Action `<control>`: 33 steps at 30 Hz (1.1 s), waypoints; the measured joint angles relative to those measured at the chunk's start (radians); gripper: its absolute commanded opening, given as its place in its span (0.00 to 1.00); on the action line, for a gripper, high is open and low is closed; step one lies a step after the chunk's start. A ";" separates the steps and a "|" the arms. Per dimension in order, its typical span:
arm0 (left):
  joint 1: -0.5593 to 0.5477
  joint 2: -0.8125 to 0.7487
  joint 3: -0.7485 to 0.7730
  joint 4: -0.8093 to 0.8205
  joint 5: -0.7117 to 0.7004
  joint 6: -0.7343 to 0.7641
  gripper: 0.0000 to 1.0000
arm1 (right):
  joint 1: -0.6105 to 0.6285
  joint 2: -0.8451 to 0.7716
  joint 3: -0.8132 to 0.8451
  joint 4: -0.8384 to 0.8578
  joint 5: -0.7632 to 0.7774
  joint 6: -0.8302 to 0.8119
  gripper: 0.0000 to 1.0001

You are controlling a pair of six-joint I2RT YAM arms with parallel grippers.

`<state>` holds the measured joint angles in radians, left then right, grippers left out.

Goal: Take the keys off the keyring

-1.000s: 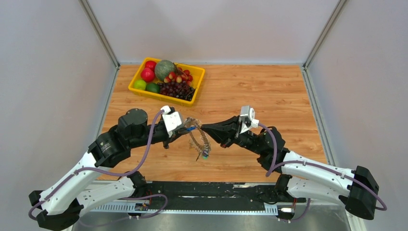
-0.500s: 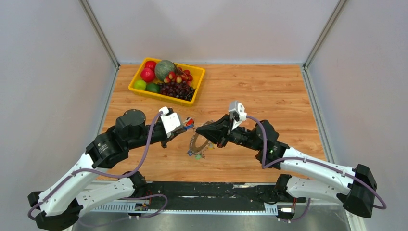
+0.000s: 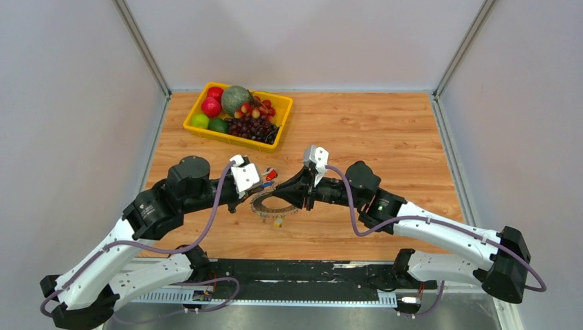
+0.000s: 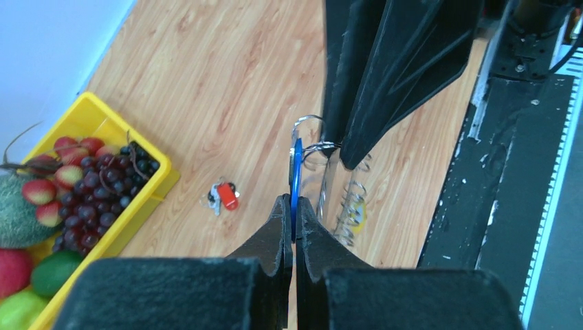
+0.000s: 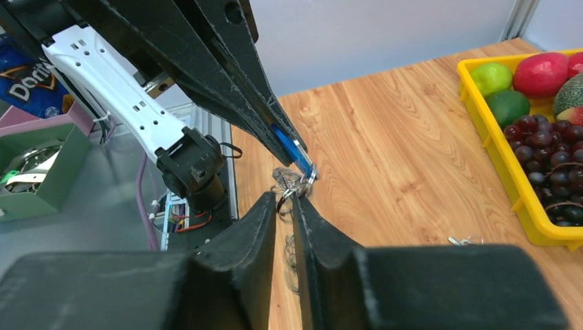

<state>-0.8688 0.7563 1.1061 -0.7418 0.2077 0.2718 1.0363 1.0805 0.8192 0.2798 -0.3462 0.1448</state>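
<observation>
My left gripper (image 3: 259,187) is shut on a blue-headed key (image 4: 295,180) that still hangs on the keyring (image 3: 272,205). The keyring is a floppy silvery loop held above the table, with a yellow-headed key (image 3: 278,221) dangling low. My right gripper (image 3: 283,196) is opening around the ring's wire right beside the blue key, tips almost touching the left fingers; in the right wrist view (image 5: 287,197) the wire sits between its tips. A red-headed key (image 3: 270,174) lies loose on the table.
A yellow tray (image 3: 194,114) of fruit and grapes stands at the back left. The black base rail (image 3: 295,271) runs along the near edge. Grey walls close in both sides.
My right arm has swung left, bringing its tips up against the left gripper. The keyring has moved left and hangs flatter. The red key came into view on the table.
</observation>
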 measured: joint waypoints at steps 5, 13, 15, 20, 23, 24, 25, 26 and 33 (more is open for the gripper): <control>-0.002 0.005 0.002 0.009 0.029 0.000 0.00 | 0.001 -0.002 0.000 -0.054 0.040 -0.062 0.34; -0.008 0.005 0.004 0.022 0.057 -0.002 0.00 | 0.001 -0.053 -0.011 -0.104 0.095 -0.132 0.46; -0.008 0.005 0.008 0.020 0.057 -0.003 0.00 | 0.001 -0.077 -0.022 -0.106 0.103 -0.150 0.47; -0.008 0.016 0.032 0.019 0.053 -0.008 0.00 | 0.001 -0.132 -0.056 -0.112 0.122 -0.191 0.48; -0.008 0.023 0.045 0.020 0.048 -0.018 0.00 | 0.001 -0.164 -0.080 -0.115 0.124 -0.220 0.49; -0.008 0.025 0.047 0.020 0.045 -0.023 0.00 | 0.001 -0.173 -0.087 -0.116 0.120 -0.230 0.49; -0.008 0.026 0.048 0.020 0.040 -0.027 0.00 | 0.001 -0.181 -0.092 -0.117 0.117 -0.240 0.50; -0.008 0.027 0.049 0.020 0.034 -0.033 0.00 | 0.001 -0.191 -0.100 -0.117 0.111 -0.254 0.50; -0.008 0.062 0.051 0.019 -0.080 -0.139 0.00 | 0.001 -0.238 -0.158 -0.115 0.098 -0.331 0.52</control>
<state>-0.8768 0.8185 1.1572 -0.7231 0.1280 0.1326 1.0374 0.8429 0.6613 0.1650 -0.2485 -0.1864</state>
